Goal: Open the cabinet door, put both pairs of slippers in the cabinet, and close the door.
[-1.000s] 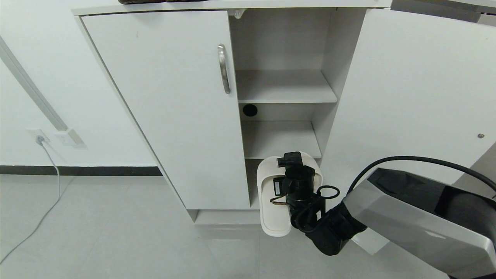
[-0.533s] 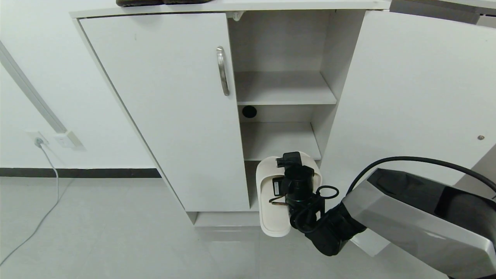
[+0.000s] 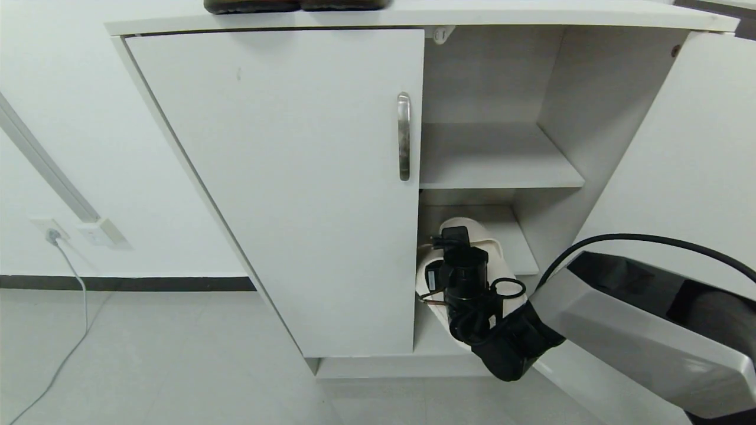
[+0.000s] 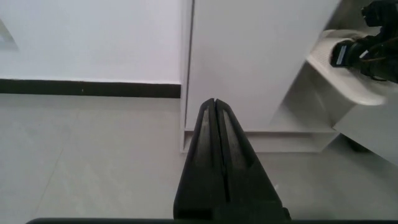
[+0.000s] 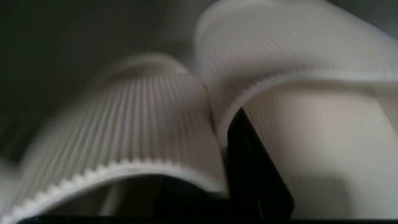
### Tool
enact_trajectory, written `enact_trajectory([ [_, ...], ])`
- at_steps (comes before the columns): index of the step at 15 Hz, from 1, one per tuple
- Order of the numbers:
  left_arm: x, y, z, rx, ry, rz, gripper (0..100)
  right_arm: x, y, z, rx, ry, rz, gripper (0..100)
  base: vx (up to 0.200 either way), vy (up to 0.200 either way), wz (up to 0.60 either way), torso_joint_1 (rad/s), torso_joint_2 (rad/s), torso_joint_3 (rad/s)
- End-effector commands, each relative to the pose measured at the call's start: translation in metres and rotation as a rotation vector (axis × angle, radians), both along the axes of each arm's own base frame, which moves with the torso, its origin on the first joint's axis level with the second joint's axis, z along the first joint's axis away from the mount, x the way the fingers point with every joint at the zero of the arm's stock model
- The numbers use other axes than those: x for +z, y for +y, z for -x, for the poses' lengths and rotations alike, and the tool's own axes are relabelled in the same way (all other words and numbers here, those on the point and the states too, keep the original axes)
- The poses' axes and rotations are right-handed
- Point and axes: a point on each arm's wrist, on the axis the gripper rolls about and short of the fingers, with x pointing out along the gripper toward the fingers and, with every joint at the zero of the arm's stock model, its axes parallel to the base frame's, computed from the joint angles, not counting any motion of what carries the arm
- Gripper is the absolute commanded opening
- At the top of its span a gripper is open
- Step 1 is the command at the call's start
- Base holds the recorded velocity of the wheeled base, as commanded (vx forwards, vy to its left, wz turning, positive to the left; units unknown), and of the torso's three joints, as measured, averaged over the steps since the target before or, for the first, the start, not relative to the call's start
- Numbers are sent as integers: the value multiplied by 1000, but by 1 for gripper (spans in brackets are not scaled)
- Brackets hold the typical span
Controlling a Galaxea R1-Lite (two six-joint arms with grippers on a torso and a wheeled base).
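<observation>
The right gripper [image 3: 453,239] was clenched on the white slippers [image 3: 469,226], holding them low in the open right half of the cabinet [image 3: 413,15], by the lower shelf [image 3: 521,248]. The right door [image 3: 697,147] stood open and the left door [image 3: 283,177] was shut. The left gripper [image 4: 214,104], pressed together and empty, hung over the floor [image 4: 93,155] near the cabinet.

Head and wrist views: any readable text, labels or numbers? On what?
No text can be read.
A small label on the side of the right gripper: too small to read.
No print visible on the slippers or the cabinet door.
</observation>
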Motion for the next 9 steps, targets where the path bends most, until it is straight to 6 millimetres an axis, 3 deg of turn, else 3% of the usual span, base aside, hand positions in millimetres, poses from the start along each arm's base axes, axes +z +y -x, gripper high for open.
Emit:
enact_trajectory([
  [1,0,0,0,0,0,0,0,0,-13,-11,-35,-2,-1,0,0,0,0,0,0,0],
  [6,0,0,0,0,0,-1,0,-6,-32,-26,-87,10,12,0,0,0,0,0,0,0],
  [9,0,0,0,0,0,-1,0,-3,-33,-27,-90,2,5,0,0,0,0,0,0,0],
])
